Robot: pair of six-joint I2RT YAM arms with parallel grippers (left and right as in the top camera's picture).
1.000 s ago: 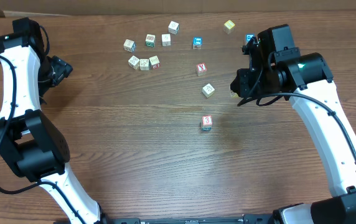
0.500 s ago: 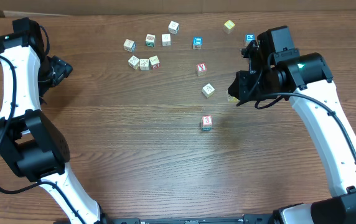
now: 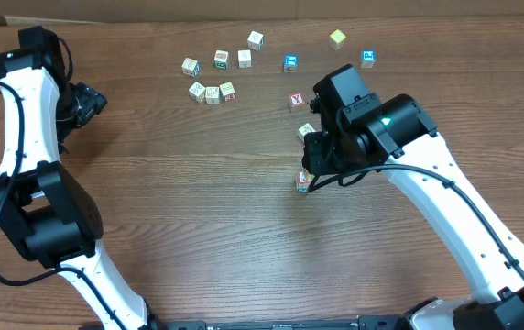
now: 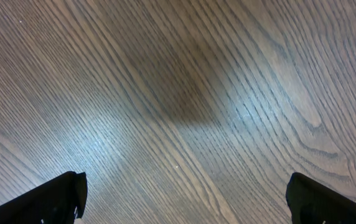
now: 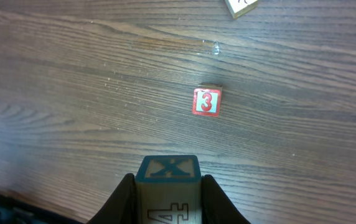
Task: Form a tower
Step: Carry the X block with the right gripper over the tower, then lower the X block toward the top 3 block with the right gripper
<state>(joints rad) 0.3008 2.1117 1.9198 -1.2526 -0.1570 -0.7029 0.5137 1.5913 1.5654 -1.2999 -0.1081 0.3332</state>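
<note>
My right gripper (image 5: 167, 182) is shut on a pale cube with a blue X face (image 5: 167, 169). In the right wrist view it hangs above the wood, just short of a red "3" cube (image 5: 206, 102). From overhead that red-topped cube (image 3: 303, 181) shows a bluish side under it, and it is the only sign of the tower. I cannot tell how many cubes stand beneath it. The right gripper (image 3: 317, 172) hovers right beside it, partly covering it. My left gripper (image 4: 190, 208) is open over bare wood, far left near the back edge (image 3: 83, 103).
Several loose alphabet cubes lie at the back: a cluster (image 3: 212, 93), a row (image 3: 221, 60), a blue one (image 3: 290, 62), another blue one (image 3: 368, 58), a cream one (image 3: 337, 38) and a red cube (image 3: 296, 101). A cream cube (image 3: 306, 131) sits just behind the right gripper.
The right arm has swung left and toward the table's front with the blue X cube, from the back right to beside the red "3" cube. The left arm has not moved.
</note>
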